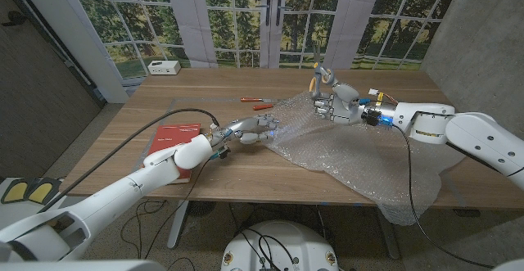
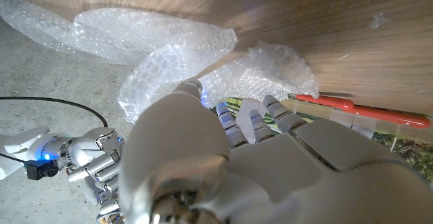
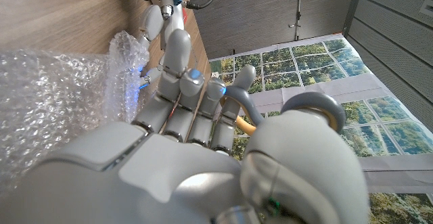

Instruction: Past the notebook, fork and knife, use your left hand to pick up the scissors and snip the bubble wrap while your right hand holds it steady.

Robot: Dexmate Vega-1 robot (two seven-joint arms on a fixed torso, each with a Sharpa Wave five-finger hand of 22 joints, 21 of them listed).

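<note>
Oddly, the fingers (image 3: 179, 68) of the right hand (image 1: 337, 105) are curling round the grey, yellow-lined handles of the scissors (image 1: 318, 78), gripping them and holding them upright above the far edge of the bubble wrap (image 1: 352, 152). That is not the arm the task names.

The fingers (image 2: 252, 121) of the left hand (image 1: 250, 130) are stretching out loosely with nothing in them, reaching to the near-left edge of the wrap (whether they are actually pressing on it I cannot tell).

The sheet is lying rumpled across the right half of the worktop (image 1: 221, 83) and spilling over its front edge. The red notebook (image 1: 176, 140) is sitting beside the left forearm, and the red-handled cutlery (image 1: 259, 104) is lying just beyond the left fingers.

To my eye, the snip is going to need the wrap pulled taut. The empty hand should be pinning a flat stretch close to the blades, since loose film tends to fold between them rather than cut. The blades want opening wide and meeting an edge, not a bunched ridge.
</note>
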